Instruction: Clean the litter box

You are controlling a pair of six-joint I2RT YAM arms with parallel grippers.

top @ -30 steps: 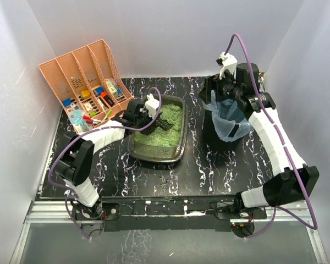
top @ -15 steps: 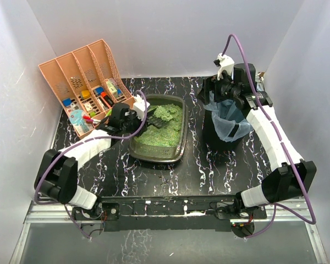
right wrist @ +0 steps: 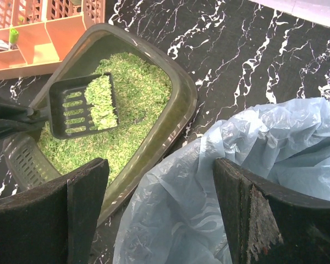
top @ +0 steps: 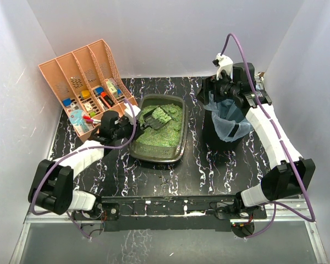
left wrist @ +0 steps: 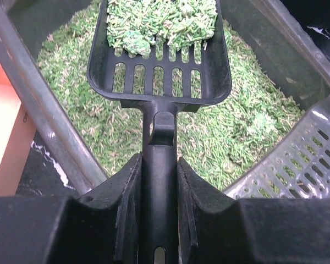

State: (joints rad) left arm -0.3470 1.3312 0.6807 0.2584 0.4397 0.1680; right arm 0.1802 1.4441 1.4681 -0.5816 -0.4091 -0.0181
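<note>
Left gripper [left wrist: 159,181]: jaws clamped on the handle of the black slotted scoop [left wrist: 159,60], the handle running straight between the pads. The scoop blade is held roughly level over the litter box [top: 179,144], which sits mid-table, just right of the peach organiser [top: 82,82] and left of the black bin with the pale blue liner [right wrist: 253,165]. The load is at the far end of the blade: loose green litter [left wrist: 99,132] plus a few paler clumps [left wrist: 133,41]. The near slots are bare. Judgement: sift before travelling. A short, gentle shake over the tray should drop loose granules through the slots, then the blade should stay level on the way across to the bin. Tipping forward risks spilling onto the marbled table [top: 209,165]. Right gripper [right wrist: 159,203]: jaws spread wide at the liner's rim, nothing visibly pinched; whether it touches the bag I cannot tell.
</note>
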